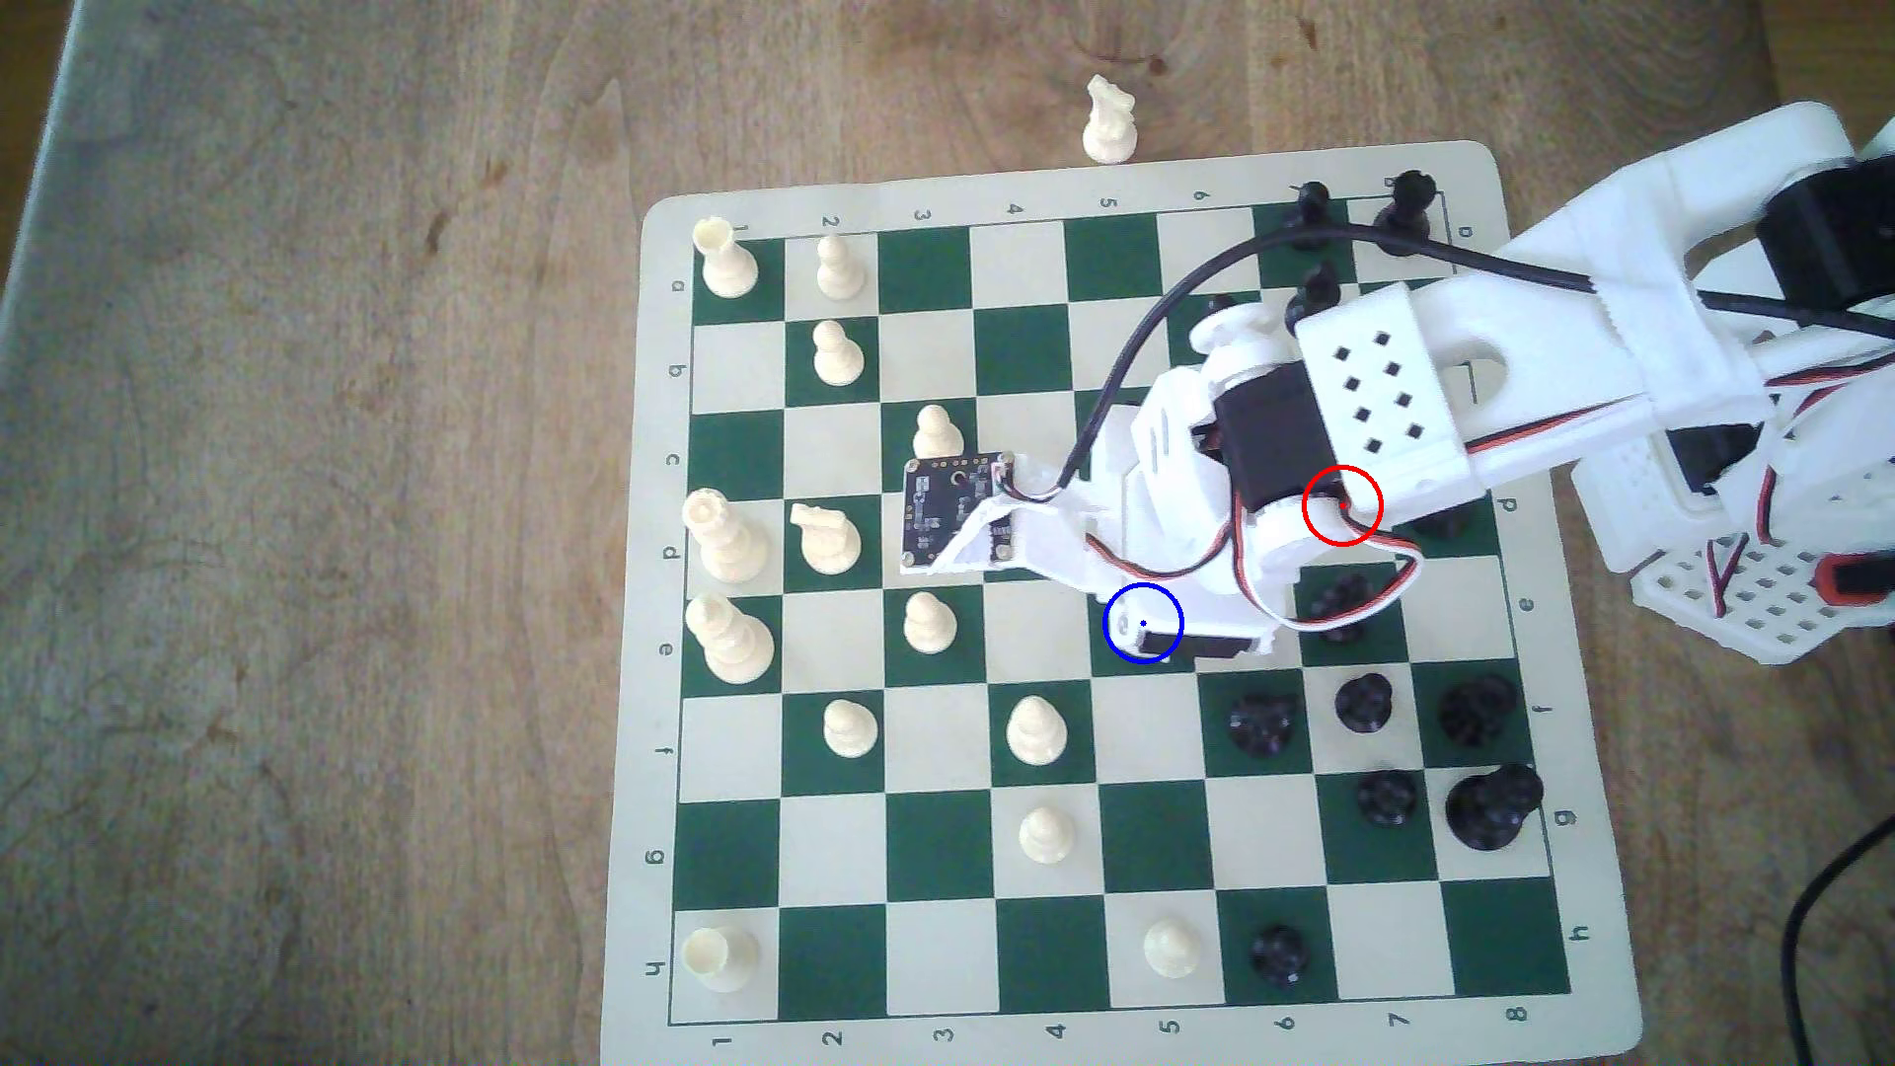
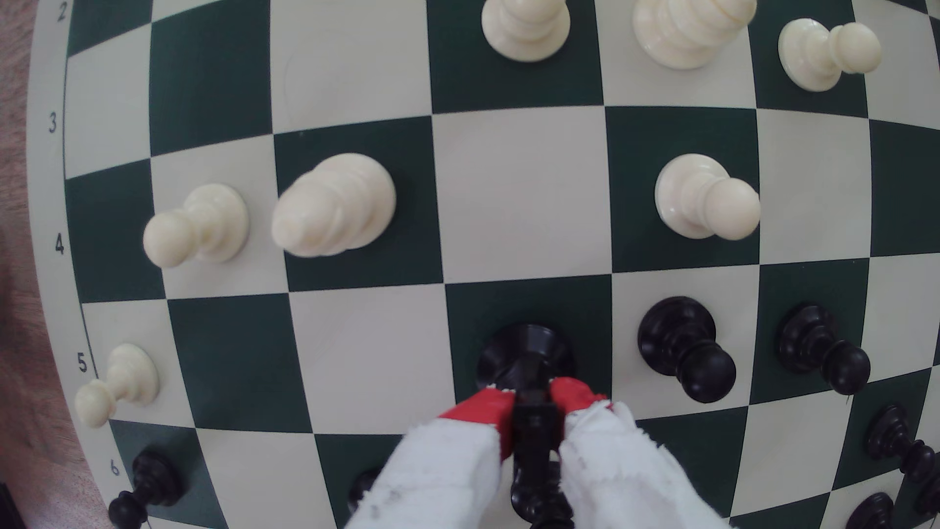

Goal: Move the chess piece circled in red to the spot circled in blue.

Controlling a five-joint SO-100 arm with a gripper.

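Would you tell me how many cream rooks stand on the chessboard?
2: one cream rook in the exterior view's upper-left board corner, another in its lower-left corner. The arm hides some squares, so more may be hidden.

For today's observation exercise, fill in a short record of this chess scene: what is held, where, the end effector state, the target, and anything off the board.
held piece: black chess piece, clamped between the red-tipped fingers
piece position: base over a dark green square, whether touching it cannot be told
end effector: shut on the piece
target: blue ring, overlaid on the arm in the exterior view
nearest neighbour: black pawn on the adjacent cream square
off the board: one cream knight on the wooden table
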